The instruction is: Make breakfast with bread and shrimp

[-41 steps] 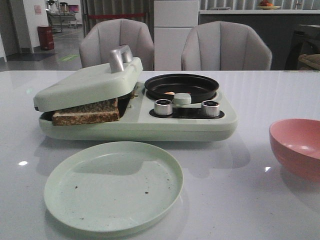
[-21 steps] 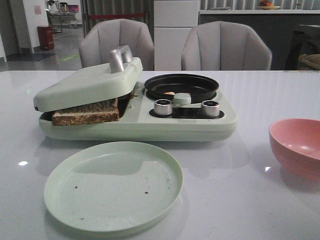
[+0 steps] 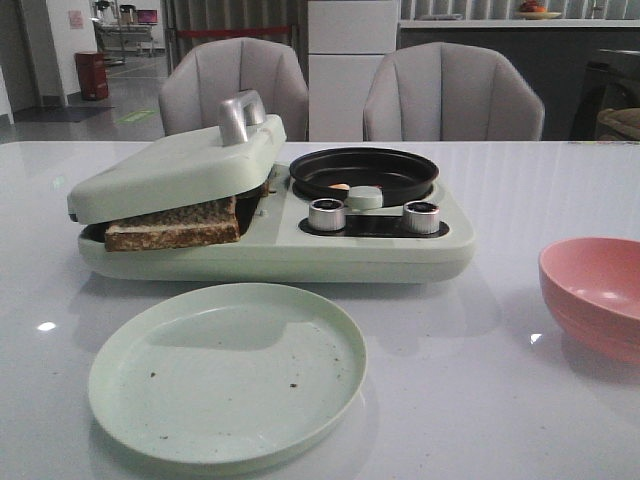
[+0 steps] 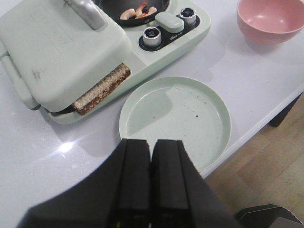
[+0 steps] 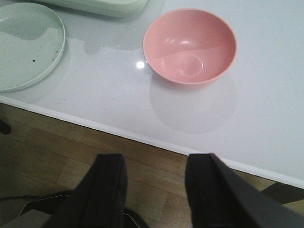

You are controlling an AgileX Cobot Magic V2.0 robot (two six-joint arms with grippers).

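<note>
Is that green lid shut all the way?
No. The lid sits propped at a tilt on the bread, which sticks out of the gap.

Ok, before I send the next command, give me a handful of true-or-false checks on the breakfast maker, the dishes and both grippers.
1. The bread sits under the lowered lid of the breakfast maker, its crust edge showing. True.
2. The shrimp is on the green plate. False: it lies in the black pan; the plate holds only crumbs.
3. The pink bowl is empty. True.
4. The left gripper is open. False: its fingers are pressed together.
5. The right gripper holds the bowl. False: it is open, off the table edge, holding nothing.
</note>
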